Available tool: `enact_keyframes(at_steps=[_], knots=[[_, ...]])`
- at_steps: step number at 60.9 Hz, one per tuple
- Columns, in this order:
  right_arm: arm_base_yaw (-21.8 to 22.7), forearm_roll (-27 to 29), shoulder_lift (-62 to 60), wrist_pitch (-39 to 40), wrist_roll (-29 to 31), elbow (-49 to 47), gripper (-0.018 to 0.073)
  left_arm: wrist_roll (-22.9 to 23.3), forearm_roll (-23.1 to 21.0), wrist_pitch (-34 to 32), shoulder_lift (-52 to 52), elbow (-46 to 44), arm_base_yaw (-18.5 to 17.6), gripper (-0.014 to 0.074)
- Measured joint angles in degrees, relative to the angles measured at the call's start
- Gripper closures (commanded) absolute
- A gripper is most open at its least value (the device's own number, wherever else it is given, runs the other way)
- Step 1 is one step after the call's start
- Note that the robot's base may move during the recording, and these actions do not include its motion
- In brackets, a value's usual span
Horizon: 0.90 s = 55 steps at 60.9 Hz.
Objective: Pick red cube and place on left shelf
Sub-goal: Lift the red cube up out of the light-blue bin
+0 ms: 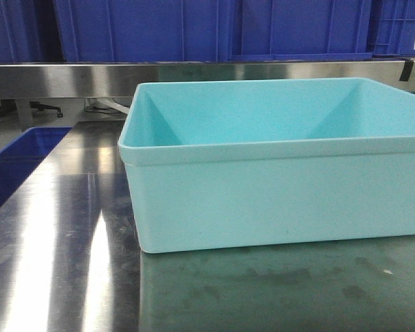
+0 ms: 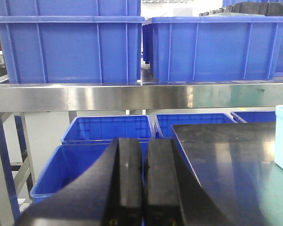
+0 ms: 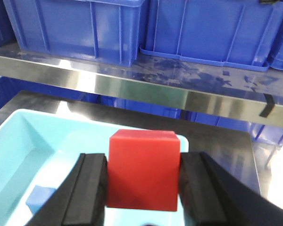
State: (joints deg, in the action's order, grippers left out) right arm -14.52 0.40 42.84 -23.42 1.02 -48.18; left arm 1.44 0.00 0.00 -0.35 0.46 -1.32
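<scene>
Above the tub [image 3: 12,155], the right pincer [image 3: 144,186] pinches the red cube [image 3: 142,165] by two flat opposite faces; it looks rigid, smooth, light, perhaps slippery; the left pincer [image 2: 142,179] is pressed together.

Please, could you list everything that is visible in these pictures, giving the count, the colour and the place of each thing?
tabletop: one, glossy steel, in the foreground
steel shelf: one, silver, behind the tabletop
tub: one, pale turquoise, on the tabletop
small block: one, blue, inside the tub
red cube: one, red, over the tub, held by the right end effector
upper crates: several, blue, on the steel shelf
lower crates: at least four, blue, below the steel shelf
left end effector: one, black, shut, empty
right end effector: one, black, shut on the red cube
</scene>
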Motion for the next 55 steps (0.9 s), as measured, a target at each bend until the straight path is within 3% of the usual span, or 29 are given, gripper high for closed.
enact_keyframes(at_steps=[13, 55], knots=[[0.0, 0.0, -6.6, 1.0, 0.0, 3.5, 0.0503, 0.0, 0.0, 0.0, 0.0, 0.0, 0.0, 0.0495], [0.0, 0.0, -6.9, 1.5, 0.0, 3.7, 0.0503, 0.0, 0.0, 0.0, 0.0, 0.0, 0.0, 0.0495]])
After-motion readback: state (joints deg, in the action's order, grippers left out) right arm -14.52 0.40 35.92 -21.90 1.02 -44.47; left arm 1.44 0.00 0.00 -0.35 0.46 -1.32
